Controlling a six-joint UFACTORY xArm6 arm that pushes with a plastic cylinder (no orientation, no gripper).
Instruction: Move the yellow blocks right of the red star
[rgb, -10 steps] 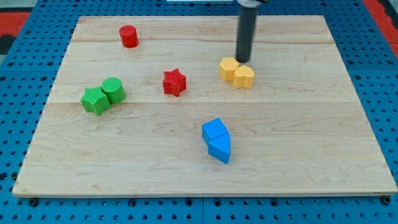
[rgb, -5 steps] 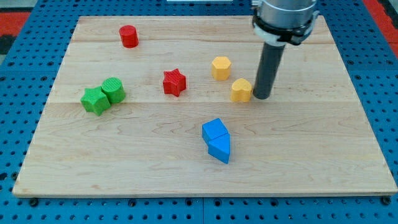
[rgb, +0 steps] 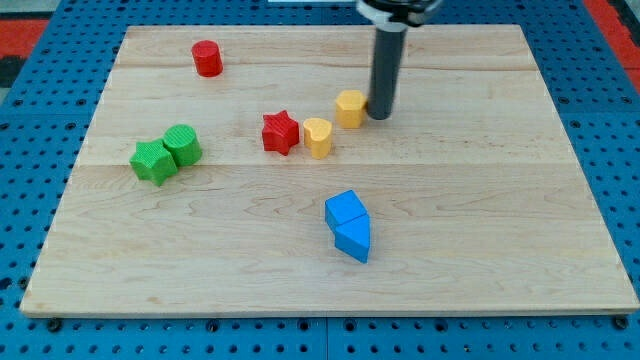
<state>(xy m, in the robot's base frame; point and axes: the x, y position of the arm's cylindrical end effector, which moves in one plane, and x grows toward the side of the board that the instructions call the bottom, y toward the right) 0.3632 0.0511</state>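
The red star (rgb: 281, 132) lies left of the board's middle. A yellow heart-shaped block (rgb: 317, 138) stands just right of it, nearly touching. A yellow hexagonal block (rgb: 350, 108) lies up and right of the heart. My tip (rgb: 379, 116) stands right beside the hexagonal block, touching its right side. The dark rod rises from there out of the view's top.
A red cylinder (rgb: 207, 59) stands at the upper left. A green star (rgb: 152, 162) and a green cylinder (rgb: 182, 145) touch at the left. Two blue blocks (rgb: 349, 226) lie together below the middle. The wooden board (rgb: 500, 200) rests on a blue pegboard.
The heart block has slid left, ending next to the red star. My tip moved up and left, from the heart's right side to the hexagonal block's right side.
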